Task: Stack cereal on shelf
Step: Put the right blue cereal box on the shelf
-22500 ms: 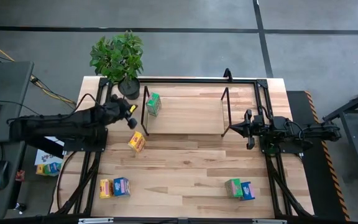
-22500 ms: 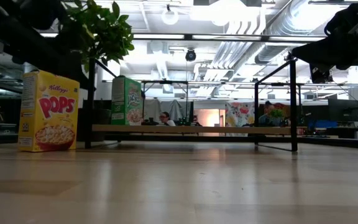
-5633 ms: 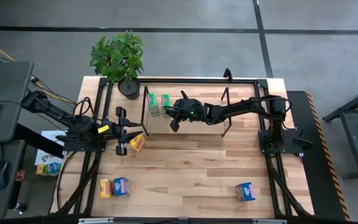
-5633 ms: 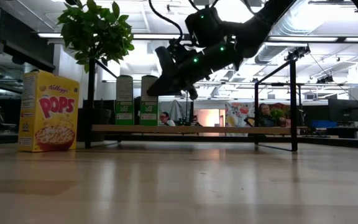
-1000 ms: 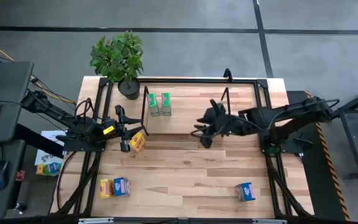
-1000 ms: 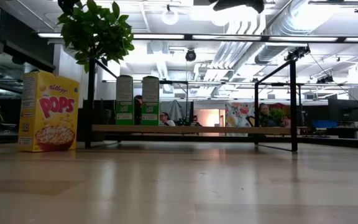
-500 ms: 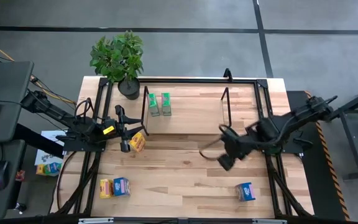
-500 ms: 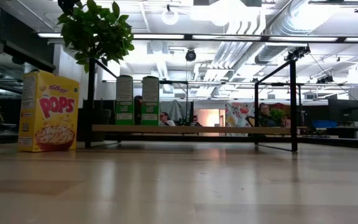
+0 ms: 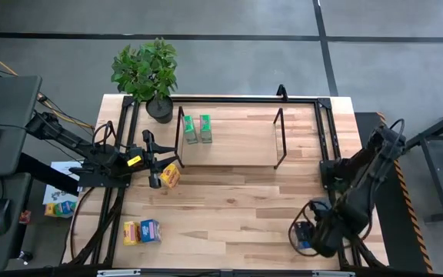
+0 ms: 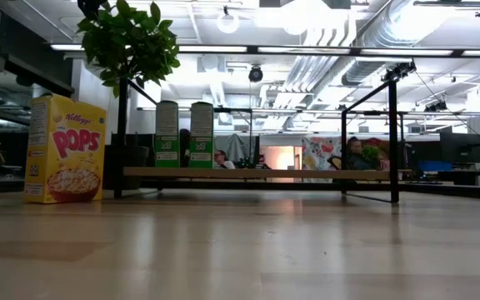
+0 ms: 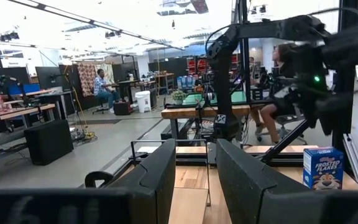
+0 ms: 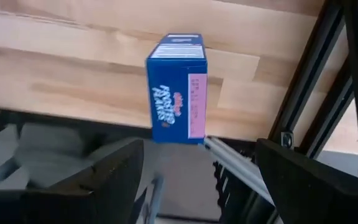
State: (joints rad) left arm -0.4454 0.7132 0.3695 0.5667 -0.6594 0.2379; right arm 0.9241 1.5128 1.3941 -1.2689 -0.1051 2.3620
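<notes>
Fingers of the right gripper [image 12: 197,180] are standing wide apart and empty above the blue cereal box [image 12: 176,87], which is sitting upright directly ahead of them near the table's front right corner [image 9: 364,258]. Across the table, the left gripper [image 9: 157,159] is hovering with its fingers [image 11: 157,180] parted and nothing between them, a yellow cereal box [image 9: 169,175] standing upright just beside its tips. Beyond that gripper, two green cereal boxes [image 9: 198,128] are standing side by side at the near end of the shelf [image 9: 237,150], while a yellow and blue pair [image 9: 141,231] is waiting well apart from both grippers by the front left edge.
</notes>
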